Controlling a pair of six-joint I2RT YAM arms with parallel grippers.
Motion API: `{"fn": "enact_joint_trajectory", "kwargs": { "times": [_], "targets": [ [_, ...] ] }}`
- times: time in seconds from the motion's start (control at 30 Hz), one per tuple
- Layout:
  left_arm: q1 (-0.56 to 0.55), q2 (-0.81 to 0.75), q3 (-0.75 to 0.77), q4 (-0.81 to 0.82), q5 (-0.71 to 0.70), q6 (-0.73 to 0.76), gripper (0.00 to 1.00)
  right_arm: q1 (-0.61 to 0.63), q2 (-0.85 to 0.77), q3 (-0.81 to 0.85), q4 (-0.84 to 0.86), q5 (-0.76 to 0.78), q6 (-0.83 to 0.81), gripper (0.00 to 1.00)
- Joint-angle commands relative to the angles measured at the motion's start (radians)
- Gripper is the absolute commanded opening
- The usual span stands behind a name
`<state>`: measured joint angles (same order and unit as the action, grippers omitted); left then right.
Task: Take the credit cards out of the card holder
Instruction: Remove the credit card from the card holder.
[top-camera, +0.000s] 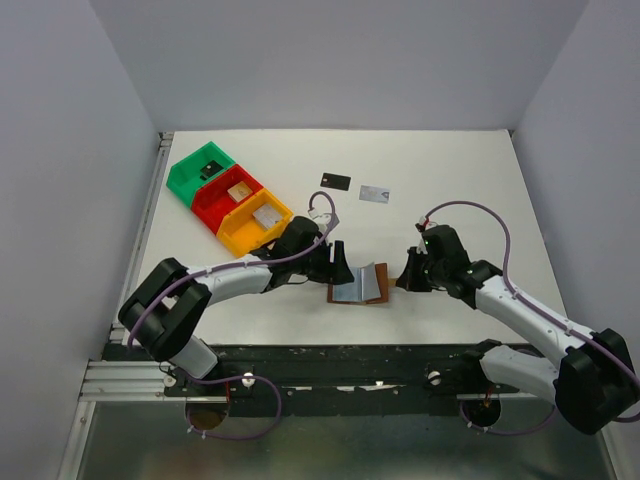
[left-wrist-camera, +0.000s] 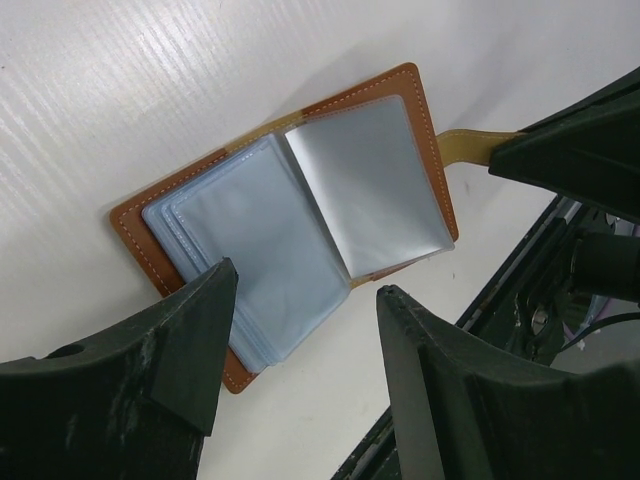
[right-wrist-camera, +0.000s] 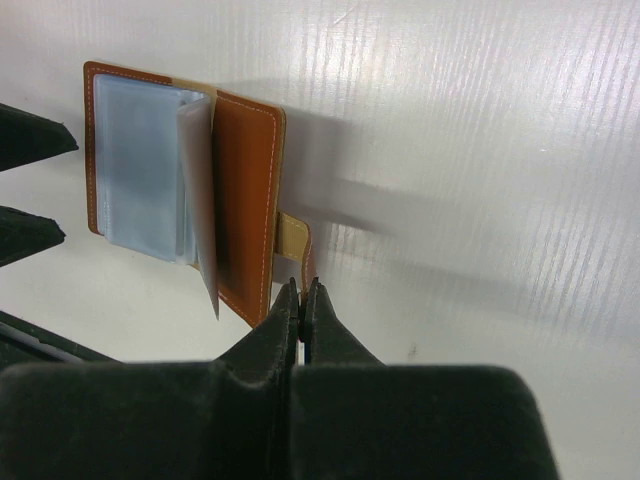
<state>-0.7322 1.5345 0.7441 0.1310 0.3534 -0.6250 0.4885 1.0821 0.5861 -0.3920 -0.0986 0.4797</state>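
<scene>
Brown card holder (top-camera: 355, 288) open, tab (right-wrist-camera: 292, 240) tip hidden in clenched R fingers (right-wrist-camera: 282, 325); L fingers (left-wrist-camera: 190, 330) spread, pockets' contents unclear.

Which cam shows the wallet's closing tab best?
Right wrist: the closing tab sits mid-frame, its end pinched by the shut right gripper. Left wrist shows it near the edge, end hidden by that gripper. Top external: too small to make out.
</scene>
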Motion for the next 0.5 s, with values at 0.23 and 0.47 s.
{"fn": "enact_joint_trajectory", "kwargs": {
  "times": [0.23,0.47],
  "targets": [
    [0.005,0.039,0.024,-0.045,-0.024,0.010,0.70,-0.007,-0.019,0.001,-0.002,-0.026,-0.012,0.00],
    [0.005,0.052,0.024,-0.050,-0.031,0.011,0.70,-0.007,-0.019,0.000,0.001,-0.026,-0.013,0.00]
  ]
}}
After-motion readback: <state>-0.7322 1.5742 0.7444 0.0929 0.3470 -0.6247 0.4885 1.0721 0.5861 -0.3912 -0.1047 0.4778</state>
